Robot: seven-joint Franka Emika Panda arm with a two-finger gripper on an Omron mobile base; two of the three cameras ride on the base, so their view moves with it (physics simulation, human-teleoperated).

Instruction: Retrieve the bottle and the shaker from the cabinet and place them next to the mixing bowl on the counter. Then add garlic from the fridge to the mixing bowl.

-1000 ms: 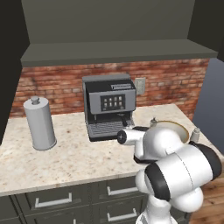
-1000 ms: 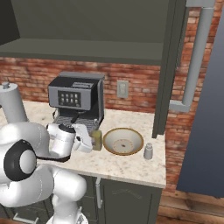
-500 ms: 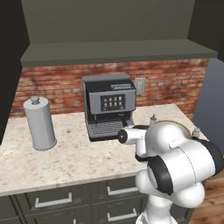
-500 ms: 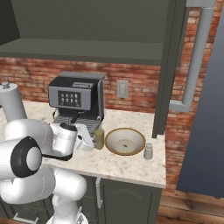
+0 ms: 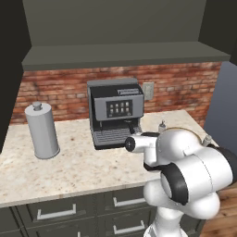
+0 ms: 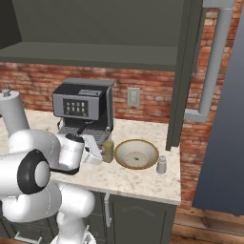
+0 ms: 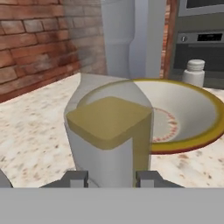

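The bottle (image 6: 108,150) (image 7: 109,140), clear with olive-yellow liquid, stands upright on the counter just left of the mixing bowl (image 6: 151,159). My gripper (image 6: 101,153) (image 7: 111,177) is shut on the bottle low down, one fingertip (image 7: 75,178) on each side. The bowl (image 7: 205,131), cream with a yellow rim, sits right behind the bottle. The small white shaker (image 6: 162,164) (image 7: 194,72) stands on the bowl's far side. In the left base view my arm hides most of the bowl (image 5: 196,133); the bottle's cap (image 5: 162,125) and the shaker (image 5: 207,139) peek out. The fridge's garlic is out of view.
A black coffee machine (image 5: 115,111) (image 6: 83,109) stands against the brick wall just left of my hand. A tall grey canister (image 5: 42,132) (image 6: 12,114) is far left. The open cabinet shelf (image 5: 120,55) hangs overhead. A dark tall panel (image 6: 224,124) borders the counter's right end.
The jaws have closed onto the bottle. My arm has shifted slightly; the bottle and bowl have too, to the right, and the shaker stays where it was.
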